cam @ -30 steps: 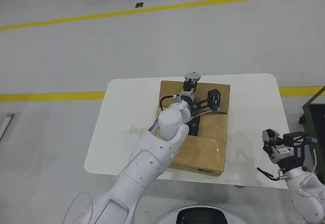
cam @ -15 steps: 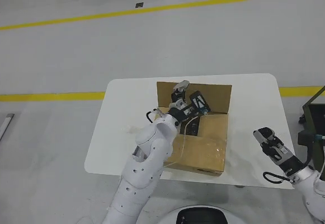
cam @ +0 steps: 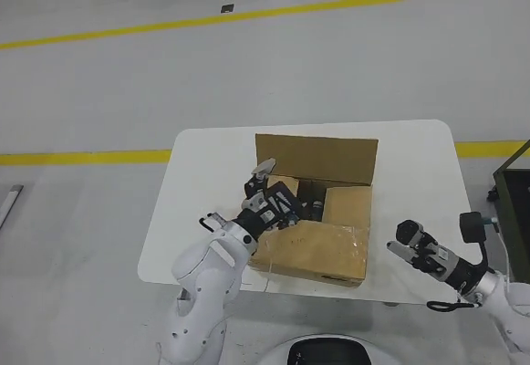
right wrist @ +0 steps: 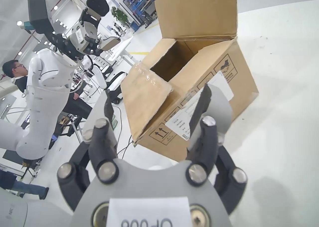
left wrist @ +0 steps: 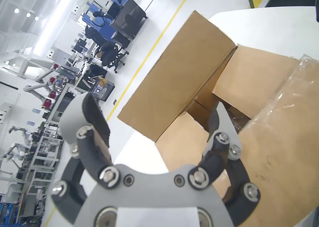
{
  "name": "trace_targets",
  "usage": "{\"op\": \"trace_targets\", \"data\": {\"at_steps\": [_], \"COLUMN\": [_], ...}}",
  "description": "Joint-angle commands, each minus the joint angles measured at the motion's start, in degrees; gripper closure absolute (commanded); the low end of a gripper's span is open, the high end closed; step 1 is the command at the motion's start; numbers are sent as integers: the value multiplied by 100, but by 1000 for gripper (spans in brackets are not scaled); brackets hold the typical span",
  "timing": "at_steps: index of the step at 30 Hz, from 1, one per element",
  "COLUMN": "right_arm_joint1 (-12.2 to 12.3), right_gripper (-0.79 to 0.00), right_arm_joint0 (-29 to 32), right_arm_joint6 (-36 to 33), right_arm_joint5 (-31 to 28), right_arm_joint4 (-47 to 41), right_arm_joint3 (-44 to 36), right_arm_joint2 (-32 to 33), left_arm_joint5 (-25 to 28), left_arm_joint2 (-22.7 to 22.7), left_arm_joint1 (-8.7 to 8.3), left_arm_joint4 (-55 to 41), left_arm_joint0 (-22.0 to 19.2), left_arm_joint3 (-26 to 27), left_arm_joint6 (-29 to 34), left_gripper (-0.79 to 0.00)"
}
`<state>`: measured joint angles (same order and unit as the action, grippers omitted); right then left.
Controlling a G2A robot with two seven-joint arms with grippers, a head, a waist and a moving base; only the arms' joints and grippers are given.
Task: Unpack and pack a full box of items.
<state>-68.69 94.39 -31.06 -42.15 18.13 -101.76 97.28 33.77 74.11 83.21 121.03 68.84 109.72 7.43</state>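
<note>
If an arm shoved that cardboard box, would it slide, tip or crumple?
Probably slide: the cardboard box is low and wide, sitting flat on the smooth white table, so tipping looks unlikely. Its upright flap would likely bend if pushed, being a single sheet hinged at a crease. Weight is hard to judge; the contents are barely visible.

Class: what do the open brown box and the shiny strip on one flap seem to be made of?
Open brown box: cardboard, matte, judging by creased fold lines and raw edges. Shiny strip: probably clear plastic packing tape, glossy and wrinkled, with brown showing through.
</note>
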Motion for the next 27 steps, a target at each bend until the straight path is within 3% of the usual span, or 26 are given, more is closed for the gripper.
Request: {"op": "trace_targets", "data": {"at_steps": [1,12,15,23,27], "right_arm_joint1": [-1,2,16,100,124], "right_gripper": [-785,-785,-785,-785,-785], "right_arm_joint0": [1,-159,-414,-1318,-1517], "right_arm_joint6": [3,194,-37,-1485,-1612], "right_arm_joint5": [-1,343,590,1165,1211], "right_arm_joint4": [-3,-639,-1034,-1873,-1886], "right_arm_joint3": [-1,-41,68,636,830], "right_arm_joint2": [-1,-162,-299,-772,-829], "left_arm_joint5": [-126,-319,-319,-420,-491], "left_arm_joint2": [94,139,139,20,59], "left_arm_joint1": [-15,-15,-15,-28,-52], "left_arm_joint4": [-81,-214,-214,-133,-130], "left_arm_joint0": [121,208,208,254,277], "left_arm_joint3": [65,104,104,158,167], "left_arm_joint6": [37,67,67,25,55], "left_gripper": [-785,-785,-785,-785,-785]}}
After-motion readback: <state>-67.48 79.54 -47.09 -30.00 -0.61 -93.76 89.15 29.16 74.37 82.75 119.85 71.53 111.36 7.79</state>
